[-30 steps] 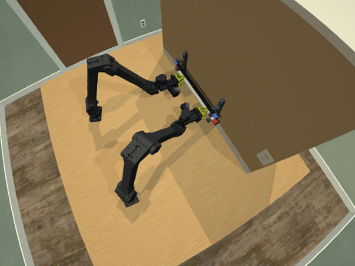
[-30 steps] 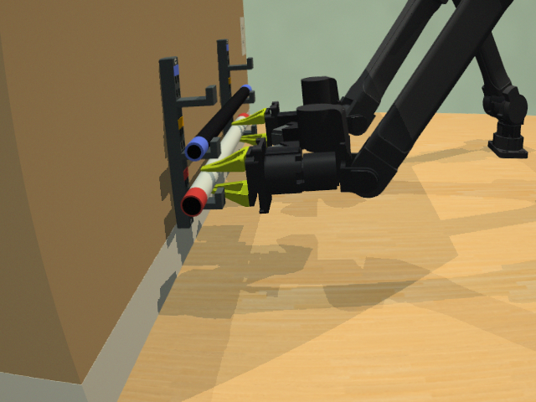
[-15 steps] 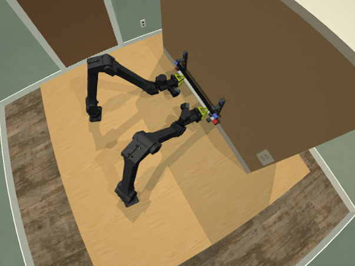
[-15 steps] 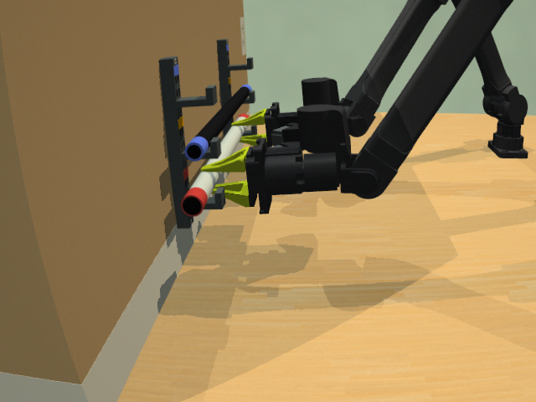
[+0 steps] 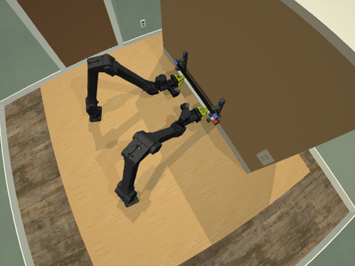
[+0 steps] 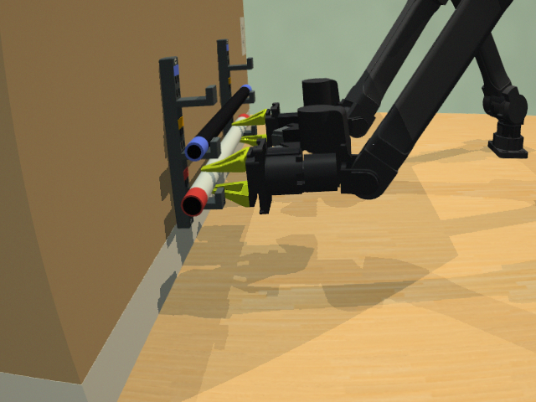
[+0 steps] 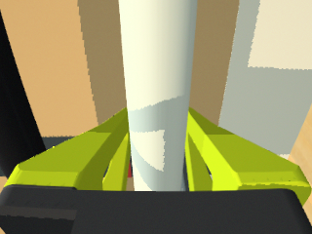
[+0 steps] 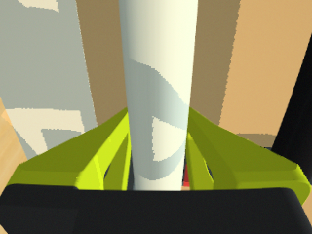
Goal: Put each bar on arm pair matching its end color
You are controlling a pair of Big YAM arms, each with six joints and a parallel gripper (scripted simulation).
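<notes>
The white bar with red ends [image 5: 194, 91] [image 6: 228, 146] [image 7: 158, 58] [image 8: 158, 44] lies level at the lowest pair, by the red label [image 6: 186, 174]; contact with both rack arms is unclear. My left gripper [image 5: 183, 78] [image 6: 208, 178] [image 7: 158, 117] is shut on it near one end. My right gripper [image 5: 207, 109] [image 6: 237, 131] [image 8: 158, 117] is shut on it near the other end. The black bar with blue ends [image 6: 224, 113] [image 7: 12, 107] [image 8: 299, 97] lies on the middle pair, by the orange label [image 6: 181, 122]. The top pair, by the blue label [image 6: 176, 69], holds no bar.
The rack's near upright [image 6: 168, 112] and far upright [image 6: 223, 69] stand against the brown wall [image 5: 250, 79] [image 6: 99, 151]. The black bar runs just above the white bar, close to the fingers. The rack arms' upturned tips stand close to the fingers.
</notes>
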